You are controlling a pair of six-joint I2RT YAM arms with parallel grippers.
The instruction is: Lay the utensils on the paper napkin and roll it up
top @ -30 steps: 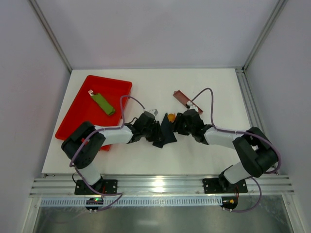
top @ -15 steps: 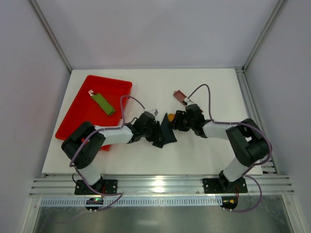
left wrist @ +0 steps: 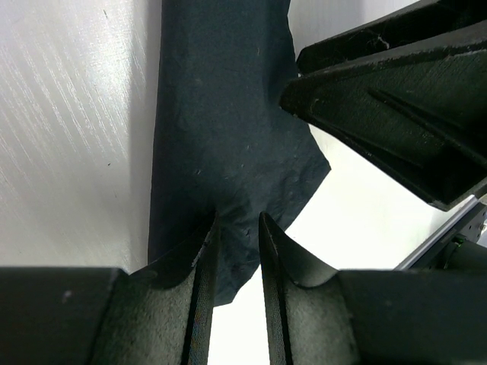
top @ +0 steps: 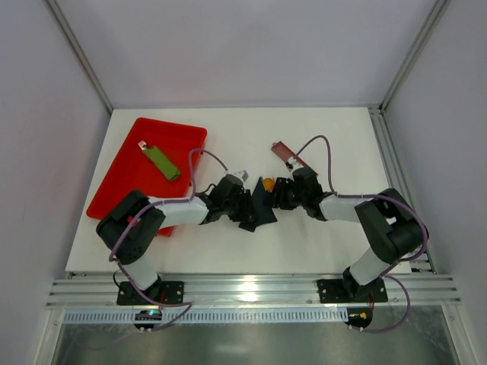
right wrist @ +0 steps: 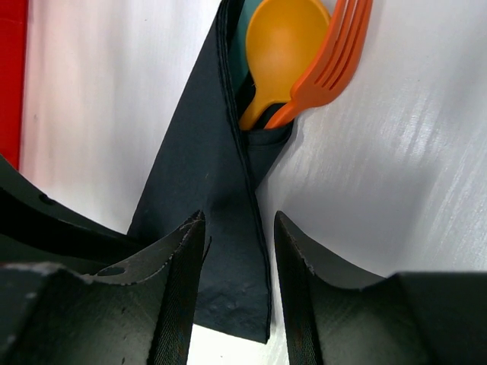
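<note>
You have the paper napkin (top: pixel 257 209) lying folded about mid-worktop, a little toward the near edge. Your left gripper (left wrist: pixel 234 228) is pinched onto a puckered bit of the black paper, its fingers nearly together. Your right gripper (right wrist: pixel 237 228) stands spread, one finger on each side of the wrapped fold. A yellow spoon (right wrist: pixel 285 46) and an orange fork (right wrist: pixel 335 61) poke from the napkin's far end. The red tray (top: pixel 122 182) sits along the left edge, holding a green piece (top: pixel 162 162).
</note>
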